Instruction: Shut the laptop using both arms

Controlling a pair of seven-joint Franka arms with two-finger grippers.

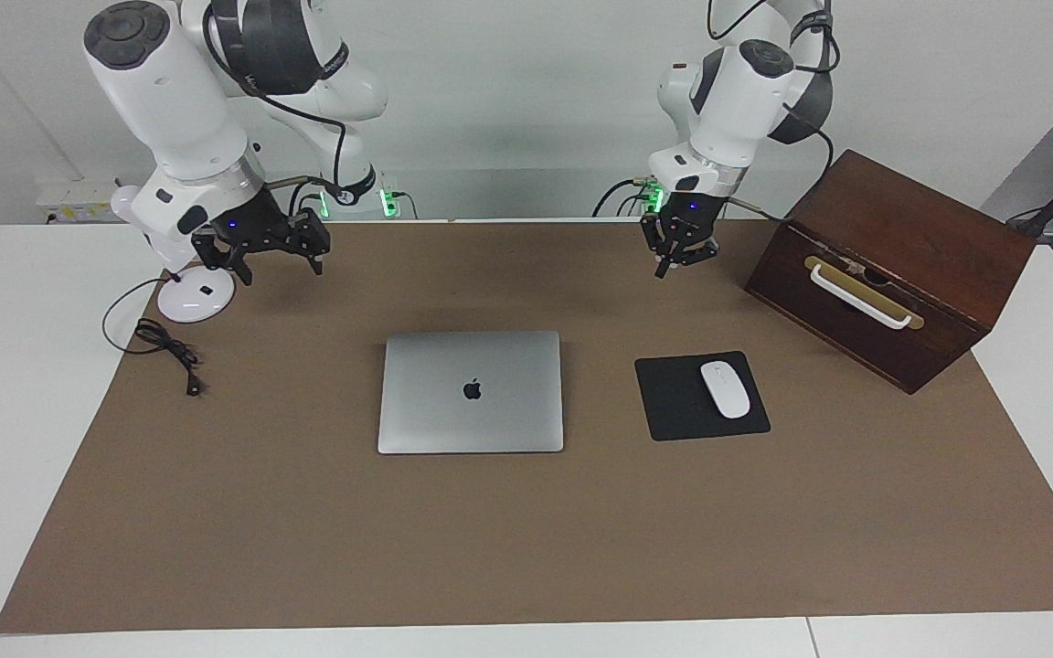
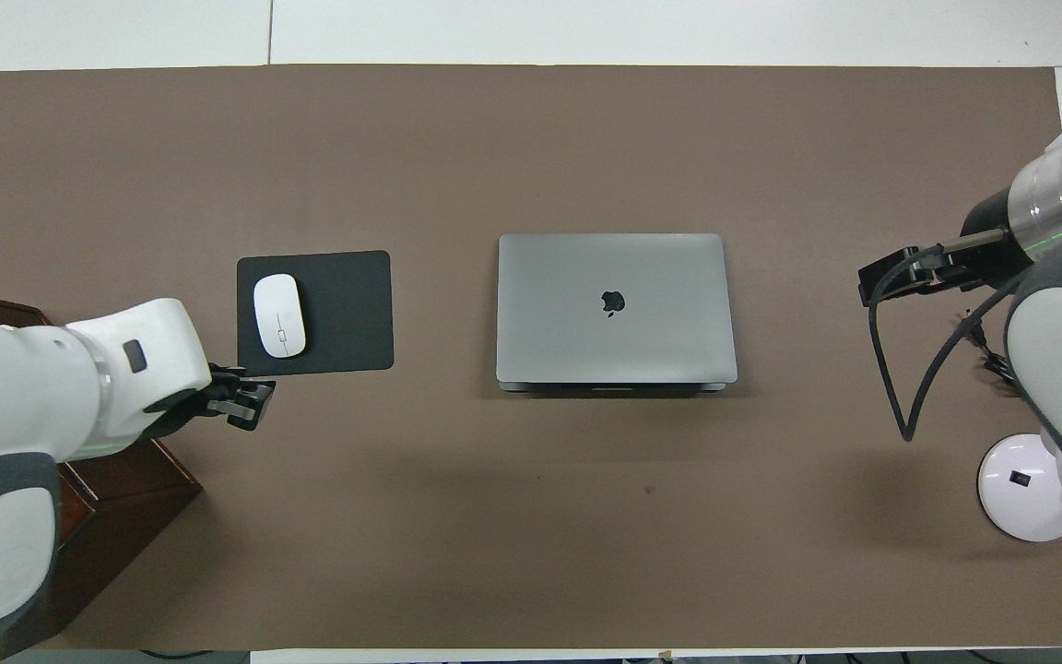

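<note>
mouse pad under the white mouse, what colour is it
Black mouse pad, plain; clearest in the overhead view.

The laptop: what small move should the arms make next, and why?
Probably none, only wait: the laptop already lies shut, lid flat, logo up. The left gripper and the right gripper hang over the brown mat at the robots' end, apart from it.

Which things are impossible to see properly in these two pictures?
- Laptop keys and screen: hidden in both views by its shut lid.
- Wooden box: mostly covered in the overhead view by the left arm.
- White round lamp base: partly covered in the overhead view by the right arm.
- Inside of the box: closed, not visible.
</note>
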